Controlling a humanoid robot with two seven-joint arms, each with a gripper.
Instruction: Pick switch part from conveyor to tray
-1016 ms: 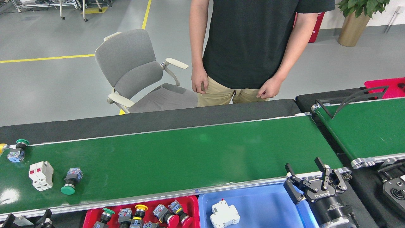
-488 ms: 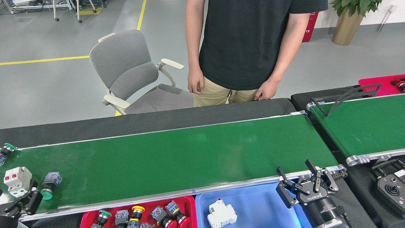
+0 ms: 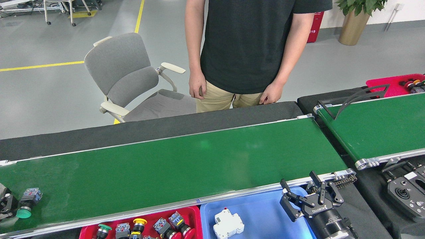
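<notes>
Head view: across the last second the whole scene slides left and the view pans right. The white 2-pole breaker block that lay on the long glossy green conveyor (image 3: pixel 172 166) has gone from sight at the left edge, where part of the left gripper (image 3: pixel 6 204) now shows; I cannot tell whether it is open or clamped on anything. A green-capped push-button switch part (image 3: pixel 26 204) lies on the belt just beside it. The right gripper (image 3: pixel 303 196) hangs with fingers spread and empty over the blue plastic tray (image 3: pixel 265 215), which holds 1 white breaker (image 3: pixel 228 225). The red plastic tray (image 3: pixel 186 212) holds several buttons. The left pick seems underway.
</notes>
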